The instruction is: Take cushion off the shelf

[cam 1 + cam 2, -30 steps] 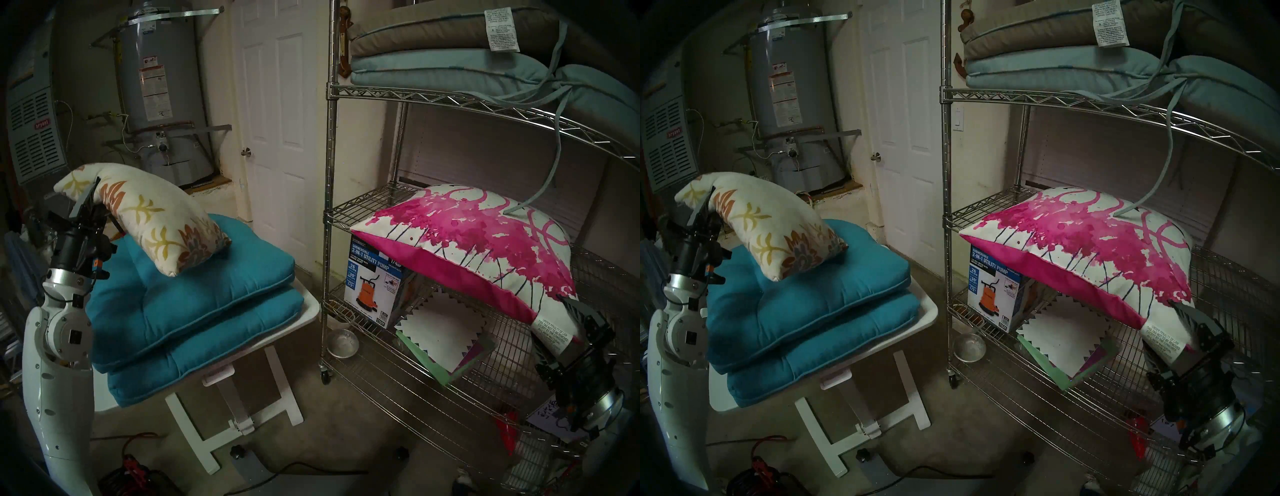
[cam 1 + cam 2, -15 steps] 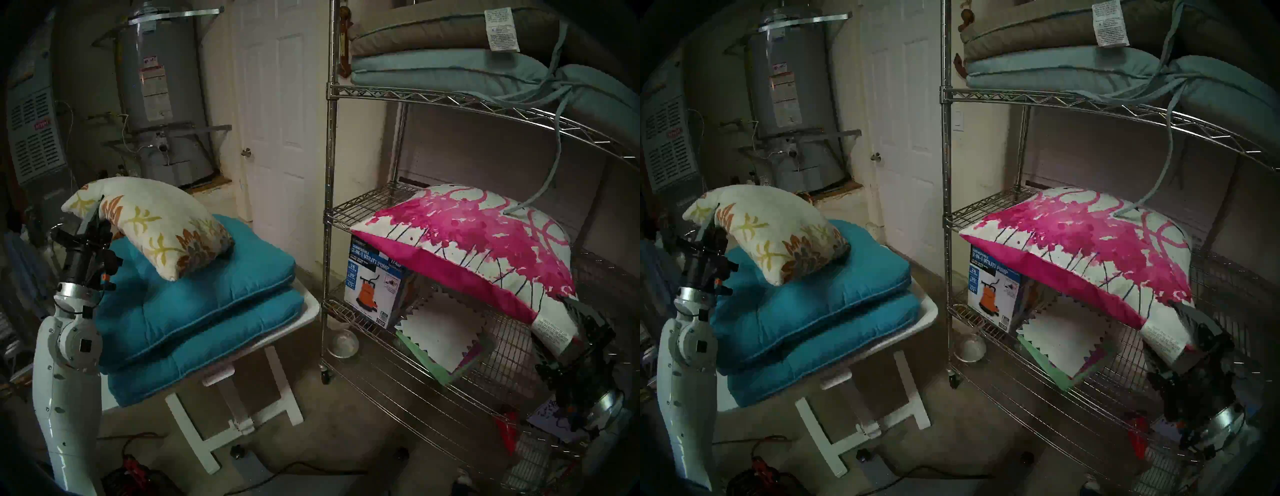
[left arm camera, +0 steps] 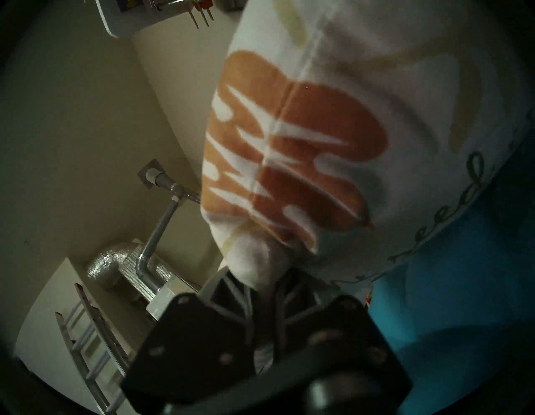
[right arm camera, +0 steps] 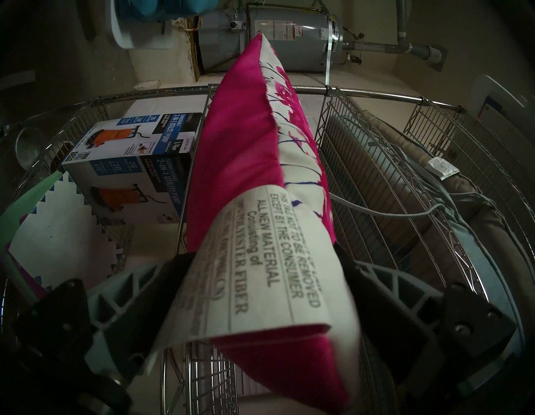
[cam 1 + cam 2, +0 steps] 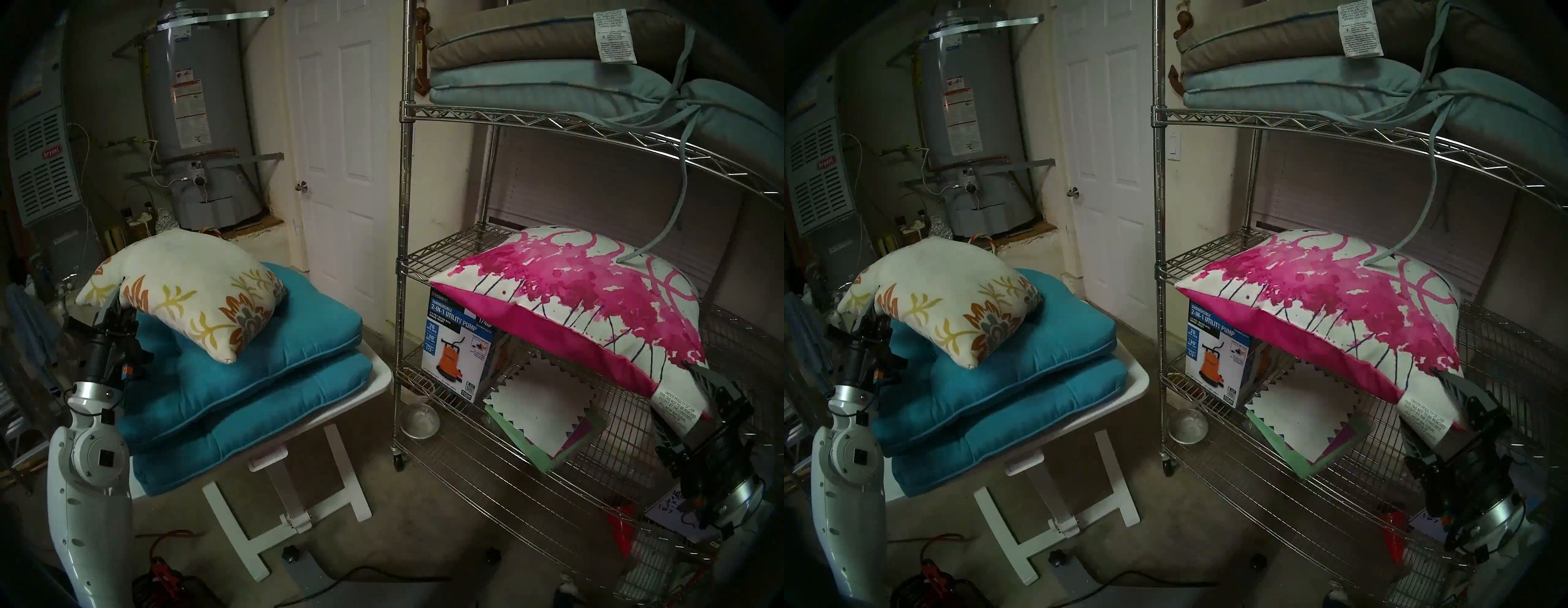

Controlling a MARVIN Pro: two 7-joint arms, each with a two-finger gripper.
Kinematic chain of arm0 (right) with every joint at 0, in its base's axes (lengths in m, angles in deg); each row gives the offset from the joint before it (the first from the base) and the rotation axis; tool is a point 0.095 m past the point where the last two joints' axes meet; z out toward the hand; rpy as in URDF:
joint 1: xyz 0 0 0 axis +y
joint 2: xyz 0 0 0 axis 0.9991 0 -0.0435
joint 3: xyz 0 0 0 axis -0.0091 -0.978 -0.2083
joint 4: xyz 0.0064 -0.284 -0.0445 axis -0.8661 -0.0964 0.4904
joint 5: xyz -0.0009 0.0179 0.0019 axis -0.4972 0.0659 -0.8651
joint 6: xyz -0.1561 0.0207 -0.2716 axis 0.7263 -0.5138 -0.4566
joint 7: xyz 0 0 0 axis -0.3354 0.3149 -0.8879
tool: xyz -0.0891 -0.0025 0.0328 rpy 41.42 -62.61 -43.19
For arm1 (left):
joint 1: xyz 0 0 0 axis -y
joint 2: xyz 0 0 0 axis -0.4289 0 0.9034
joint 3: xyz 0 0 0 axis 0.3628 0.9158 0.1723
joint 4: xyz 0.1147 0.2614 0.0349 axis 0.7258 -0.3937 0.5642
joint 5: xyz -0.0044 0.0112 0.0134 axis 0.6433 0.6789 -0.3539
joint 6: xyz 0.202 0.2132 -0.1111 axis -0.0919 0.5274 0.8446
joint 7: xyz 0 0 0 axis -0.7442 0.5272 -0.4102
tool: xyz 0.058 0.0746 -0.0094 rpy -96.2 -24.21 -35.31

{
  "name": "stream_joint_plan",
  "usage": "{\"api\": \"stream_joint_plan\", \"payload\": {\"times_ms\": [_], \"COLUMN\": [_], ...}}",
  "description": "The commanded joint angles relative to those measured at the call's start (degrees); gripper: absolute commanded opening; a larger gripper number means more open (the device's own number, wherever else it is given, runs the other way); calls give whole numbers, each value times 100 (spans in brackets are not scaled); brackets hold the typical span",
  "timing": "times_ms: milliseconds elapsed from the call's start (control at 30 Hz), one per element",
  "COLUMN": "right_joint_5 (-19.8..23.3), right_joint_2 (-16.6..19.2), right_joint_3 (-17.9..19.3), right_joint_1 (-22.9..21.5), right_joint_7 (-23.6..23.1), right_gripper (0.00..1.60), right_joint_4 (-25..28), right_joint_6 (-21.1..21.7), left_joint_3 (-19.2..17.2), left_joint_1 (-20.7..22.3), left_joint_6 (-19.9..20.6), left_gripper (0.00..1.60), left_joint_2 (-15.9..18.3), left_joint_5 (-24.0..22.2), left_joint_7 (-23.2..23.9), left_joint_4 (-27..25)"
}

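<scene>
You are setting the floral cushion down on the stack of teal cushions that sits on the white counter. The left end effector is pinching a corner of that cushion, its fingers pressed together on the fabric; the left wrist view shows the cloth bunched between them. The far end of the cushion is already resting on the top teal cushion, while the gripped end is hanging off the near edge of the stack.

To finish this well, you are best bringing the held corner in over the teal stack before letting go, so the cushion lands with most of its body supported and does not slide off toward the floor. Release only once the fabric is slack, then back the arm straight out along the line the fingers are pointing, so the corner is not dragged with them.

The right end effector is standing spread wide around the near corner of the pink splatter cushion, which is lying on the middle tier of the wire shelf. In the right wrist view that corner and its white care label are sitting between the two open fingers, not yet squeezed. That cushion is well apart from the left arm, and it looks like the next one to come off. A pale tie cord from the cushions on the tier above is draping onto it, so you should be watching for a snag when pulling.
</scene>
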Motion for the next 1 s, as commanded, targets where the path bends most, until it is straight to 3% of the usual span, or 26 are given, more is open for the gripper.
{"api": "stream_joint_plan", "payload": {"times_ms": [0, 400, 633, 833, 933, 967], "right_joint_5": [-7, -9, -13, -15, -16, -16], "right_joint_2": [8, -6, -18, -26, -31, -32], "right_joint_3": [9, 13, 16, 17, 19, 19], "right_joint_1": [-11, -27, -35, -41, -46, -47], "right_joint_7": [8, -8, -18, -25, -29, -31], "right_gripper": [160, 160, 160, 160, 160, 160], "right_joint_4": [64, 63, 68, 70, 69, 69], "right_joint_6": [-7, -24, -31, -36, -41, -42], "left_joint_3": [-138, -525, -730, -711, -601, -580], "left_joint_1": [-538, -459, -496, -525, -459, -475], "left_joint_6": [254, 1537, 2413, 2624, 2989, 3003], "left_gripper": [0, 0, 0, 0, 0, 17], "left_joint_2": [-548, -1328, -1367, -1361, -1370, -1305], "left_joint_5": [-645, -2005, -2219, -2205, -2031, -2060], "left_joint_7": [312, 904, 1262, 1442, 1497, 1613], "left_joint_4": [-671, -1508, -1709, -1754, -1830, -1840]}}
